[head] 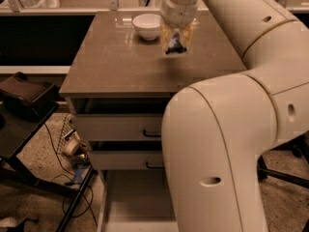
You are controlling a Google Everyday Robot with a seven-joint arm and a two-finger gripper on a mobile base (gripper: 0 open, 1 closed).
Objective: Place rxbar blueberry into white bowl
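Observation:
The white bowl (147, 26) stands on the far part of the brown cabinet top (120, 66). My gripper (175, 48) hangs from the white arm just right of the bowl and a little nearer to me. It is shut on the rxbar blueberry (174, 46), a dark navy wrapper showing between the yellowish fingers (165, 36). The bar is held above the cabinet top, apart from the bowl.
My large white arm (227, 144) fills the right side and hides the cabinet's right front. Two drawers (116, 129) sit below the top. A dark stand (24, 100) and cables lie on the floor at left. A counter (87, 1) runs behind.

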